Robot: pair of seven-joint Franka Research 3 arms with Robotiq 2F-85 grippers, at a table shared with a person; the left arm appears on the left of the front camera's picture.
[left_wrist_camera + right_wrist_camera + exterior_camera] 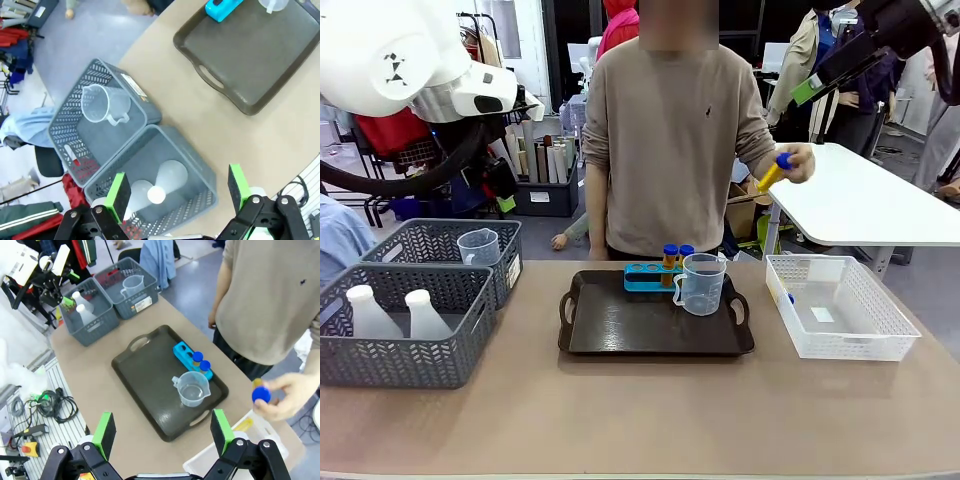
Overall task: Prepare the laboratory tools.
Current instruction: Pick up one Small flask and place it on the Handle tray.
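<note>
Left jaws: are being held wide apart with nothing between them, hanging above the nearer grey basket (197, 205).
Under the left jaws: two conical flasks (169, 176) are being kept side by side in that basket, close to each other and to its walls.
Risk at the flasks: if one is being reached for, a finger may be forced between the pair or against the mesh wall. The neighbour could then be tipped, and the smooth tapering body could be squeezed out of the pads.
Right jaws: are being held wide apart and empty, high up to the right of the dark tray (145, 375), on the white basket's side.
On the tray: a measuring beaker (192, 388) is being kept just beside the blue rack (181, 351), in which two capped tubes (198, 357) are being held upright.
Risk at the tray: the rack is being partly screened by the beaker on the robot's side, so a reach for the tubes could knock the beaker or drag the light rack along.
Person's hand (798, 162): a further tube (770, 176) is being held in the air to the tray's right, well above the bench (640, 420).
Risk with the person: if that tube is being carried to the rack while an arm is being lowered there, hand and jaws could be brought together.
Spare beaker (479, 246): is being kept in the farther grey basket (420, 245), well apart from the tray.
</note>
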